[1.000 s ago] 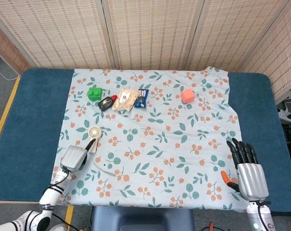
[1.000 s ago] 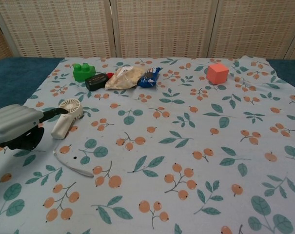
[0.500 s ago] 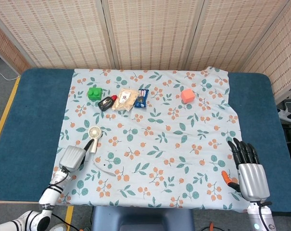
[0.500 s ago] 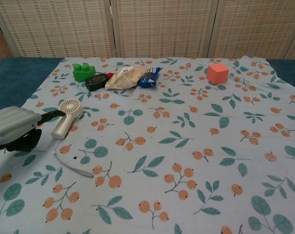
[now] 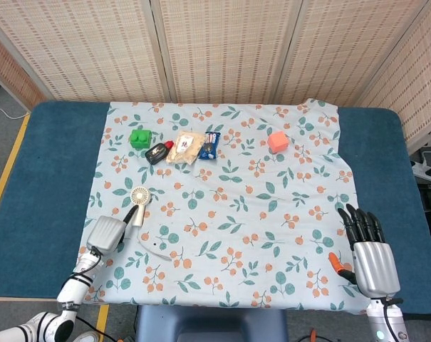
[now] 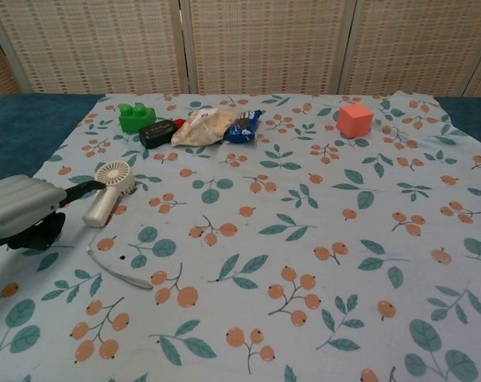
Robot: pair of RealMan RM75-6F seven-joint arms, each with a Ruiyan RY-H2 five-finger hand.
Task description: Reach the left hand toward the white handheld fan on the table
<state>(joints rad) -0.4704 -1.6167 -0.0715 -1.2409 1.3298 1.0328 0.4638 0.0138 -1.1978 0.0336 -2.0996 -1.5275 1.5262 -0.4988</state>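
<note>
The fan [image 5: 138, 199] lies on the flowered cloth [image 5: 272, 214], its round head pointing up the table and its handle slanting down toward the near left corner. Everything else is best placed from it: the green block [image 5: 139, 137], the black gadget [image 5: 157, 152], the tan packet [image 5: 186, 148] and the blue packet [image 5: 209, 144] sit in a row well beyond the fan; the pink cube [image 5: 276, 141] is far off to its right; a thin white strip [image 6: 117, 268] curves on the cloth just below its handle.

The left hand [image 5: 107, 234] sits just below and left of the fan's handle, back of the hand up, with one dark fingertip [image 6: 87, 187] stretched toward the fan's head. In the chest view that fingertip looks to be nearly at the head, though I cannot tell whether it touches. It holds nothing; the other fingers look tucked under, but they are hidden beneath the palm.

Over the last second the left hand has slid back a little toward the table's near edge, so the gap to the fan has widened, if only slightly. That looks like a small loss for the reach, not progress. The fan itself has not moved.

The right hand [image 5: 368, 249] rests far across the cloth from the fan, fingers straight and spread, empty, and has stayed put.
</note>
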